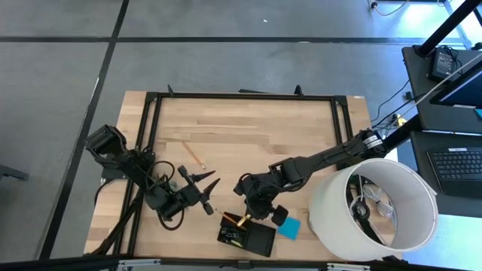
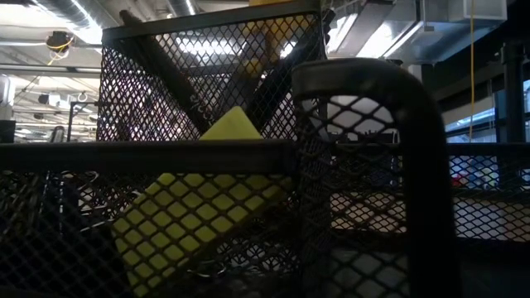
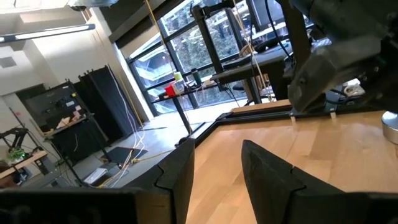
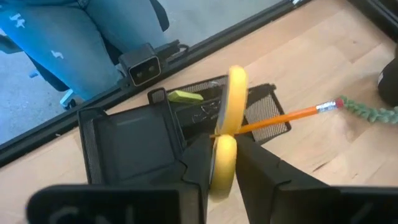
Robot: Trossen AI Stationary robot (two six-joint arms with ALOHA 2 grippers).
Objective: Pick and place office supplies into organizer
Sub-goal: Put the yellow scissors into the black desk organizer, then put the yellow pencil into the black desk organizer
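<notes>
The black mesh organizer point(image 1: 256, 239) point(image 4: 124, 140) stands at the table's near edge; the low view looks through its mesh point(image 2: 364, 165). A small yellow block point(image 4: 185, 96) point(image 2: 207, 215) lies in it. An orange pencil point(image 4: 280, 119) rests across its rim, eraser end out over the table. My right gripper point(image 1: 250, 214) point(image 4: 224, 163) hangs over the organizer, shut on the yellow-handled scissors point(image 4: 231, 106). A blue note pad point(image 1: 288, 227) lies right of the organizer. A second pencil point(image 1: 194, 155) lies mid-table. My left gripper point(image 1: 214, 194) point(image 3: 214, 165) waits open, left of the organizer. My right gripper pinches the lower yellow handle loop point(image 4: 224, 177) of the scissors between its two fingers. The fingers slant down from the table's far right. The scissors stand on end, the other loop point(image 4: 236, 93) above the organizer and the blades reaching down into it; where the tips rest is hidden.
A large white bin point(image 1: 373, 211) stands at the near right corner. A small green strand point(image 4: 370, 112) sits by my left arm. A black frame point(image 1: 241, 96) edges the table. A person's leg in blue trousers point(image 4: 62, 37) shows beyond the near edge.
</notes>
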